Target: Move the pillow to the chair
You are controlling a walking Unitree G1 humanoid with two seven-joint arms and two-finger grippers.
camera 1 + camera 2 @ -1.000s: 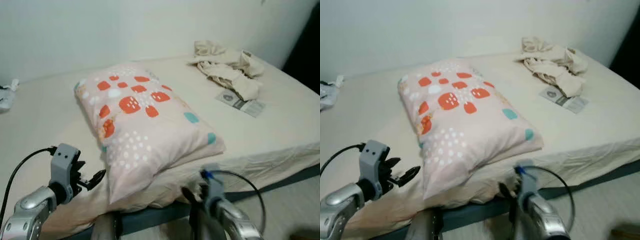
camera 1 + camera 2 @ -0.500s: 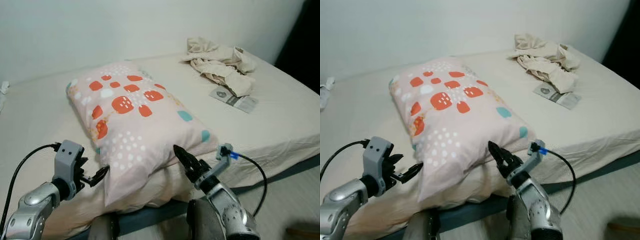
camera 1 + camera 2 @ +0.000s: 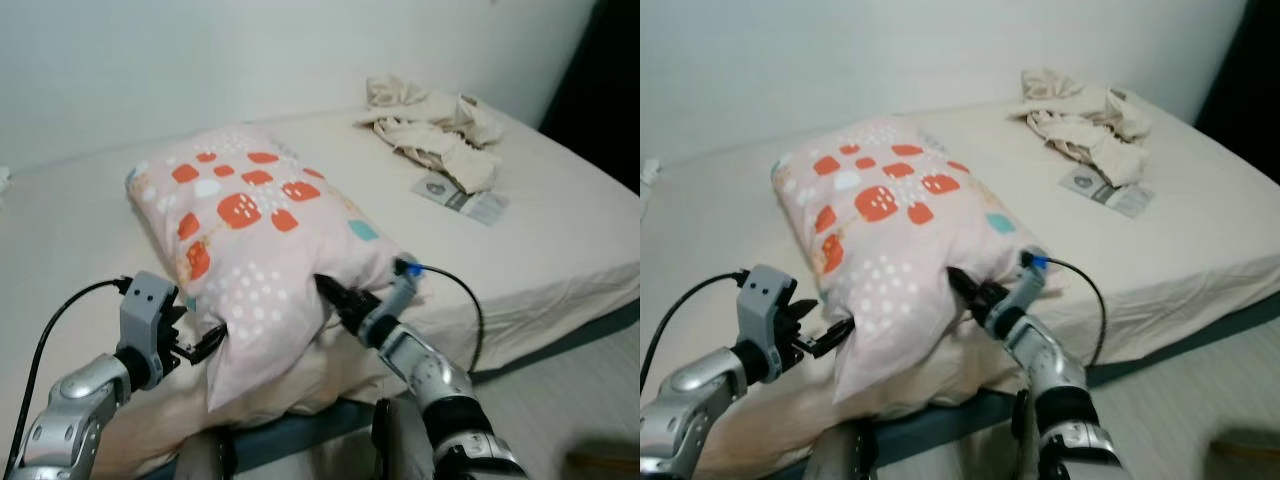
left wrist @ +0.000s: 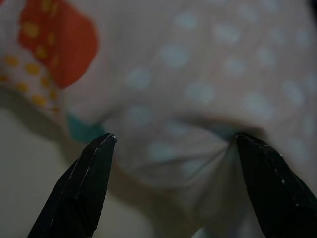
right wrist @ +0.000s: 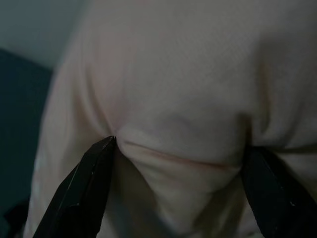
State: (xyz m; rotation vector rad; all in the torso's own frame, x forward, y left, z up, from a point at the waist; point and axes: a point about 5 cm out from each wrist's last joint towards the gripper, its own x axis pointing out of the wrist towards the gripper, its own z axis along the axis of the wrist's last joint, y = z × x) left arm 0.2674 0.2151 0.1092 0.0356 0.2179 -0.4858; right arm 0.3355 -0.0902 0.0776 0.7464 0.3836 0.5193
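Right now we see the plump pale-pink pillow with orange, white and teal spots [image 3: 265, 235] lying on the cream-sheeted bed [image 3: 560, 240], its near end hanging slightly over the bed's front edge. Our left gripper [image 3: 214, 339] sits at the pillow's near left corner with its two black fingers [image 4: 81, 191] spread, and in the left wrist view the dotted fabric bulges between them; whether the tips actually touch the cloth is hard for us to tell in that dim, blurred picture. Our right gripper [image 3: 331, 293] is pushed into the pillow's near right side, its fingers [image 5: 81, 196] also spread wide, with a fold of pink fabric puckered between them and the tips pressing into the cloth. A black cable [image 3: 462, 300] loops from the right wrist. Farther back on the bed, well apart from the pillow, lie a crumpled heap of beige cloth [image 3: 430, 125] and, just beside it, a flat printed packet [image 3: 462, 197].
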